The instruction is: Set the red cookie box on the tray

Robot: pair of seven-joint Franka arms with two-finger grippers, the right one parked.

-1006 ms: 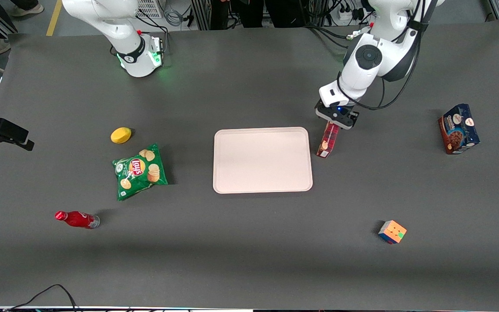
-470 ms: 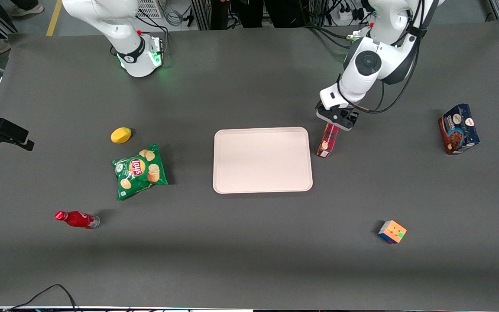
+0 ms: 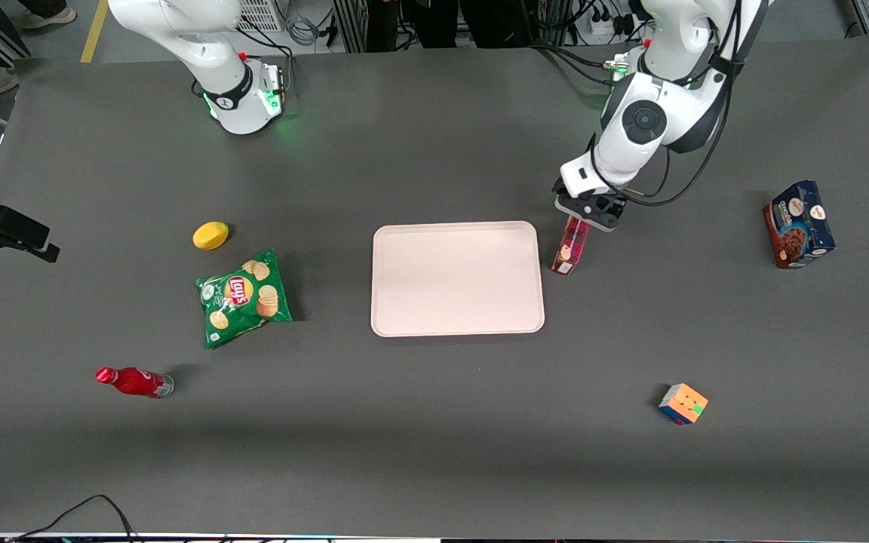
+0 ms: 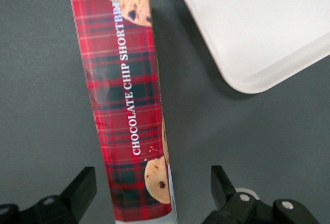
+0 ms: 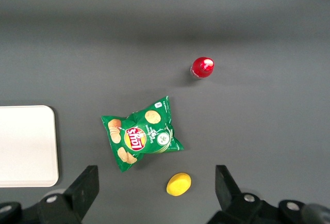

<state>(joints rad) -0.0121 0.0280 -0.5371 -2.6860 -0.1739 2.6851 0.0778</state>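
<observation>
Dark grey tabletop (image 3: 434, 422): the red cookie box (image 3: 570, 247) lies just beside the tray (image 3: 457, 277), nothing between them. The end effector (image 3: 589, 211) hangs over the box's farther end, fingers (image 4: 77, 190) spread wide, holding nothing. A cube (image 3: 683, 403) lies nearer the camera.

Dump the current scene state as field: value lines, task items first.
target: red cookie box, on the table beside the tray, not on it
destination: tray, nothing on it
gripper: gripper, open, fingers astride the box's end, not touching
grasp: not yet made
other box: blue and brown cookie box, toward the working arm's end of the table
cube: puzzle cube, nearer the front camera than the tray
parked arm's end: chips bag, lemon, red bottle
</observation>
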